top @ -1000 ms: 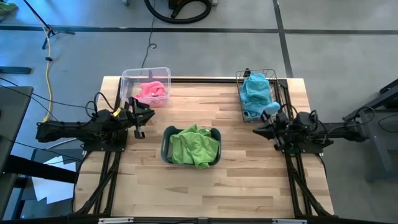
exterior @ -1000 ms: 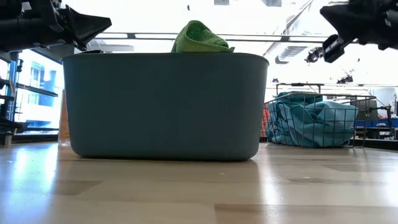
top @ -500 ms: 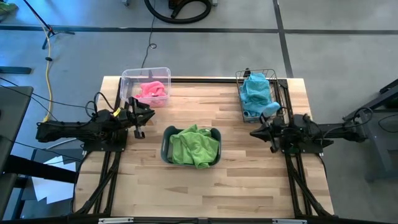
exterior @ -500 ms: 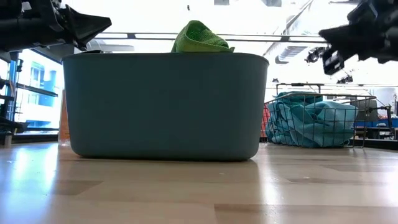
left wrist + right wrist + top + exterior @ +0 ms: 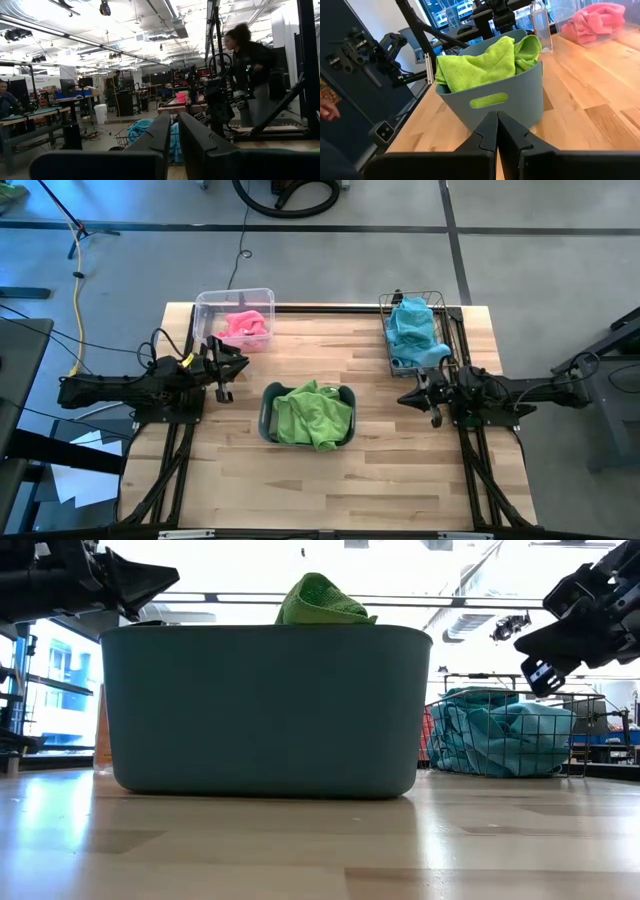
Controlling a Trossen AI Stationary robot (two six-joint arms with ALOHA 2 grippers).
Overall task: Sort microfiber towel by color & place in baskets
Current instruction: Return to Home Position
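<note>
Only the right end effector (image 5: 408, 397) has been shifted since the earlier frames. From above it is now found a little nearer the middle of the surface (image 5: 330, 480), and in the low view it has been lowered toward the wire basket (image 5: 505, 735). The left end effector (image 5: 230, 366) has been left where it was, held above the surface beside the clear bin (image 5: 232, 296).

Both end effectors are seen closed and empty. In each wrist view the two fingers are pressed together with nothing between them.

The sorting can be judged finished as far as is shown:
- The pink towels (image 5: 245, 325) are held in the clear bin at the far left corner.
- The green towels (image 5: 315, 416) are heaped in the grey-blue tub (image 5: 266, 412) at the middle, with some cloth draped over its near rim.
- The blue towels (image 5: 410, 330) are piled in the wire basket at the far right corner.

No loose towel is seen on the bare wood. What remains appears to be only the drawing back of the arms to rest. The left arm looks already parked, while the right arm is judged to be partway there.
</note>
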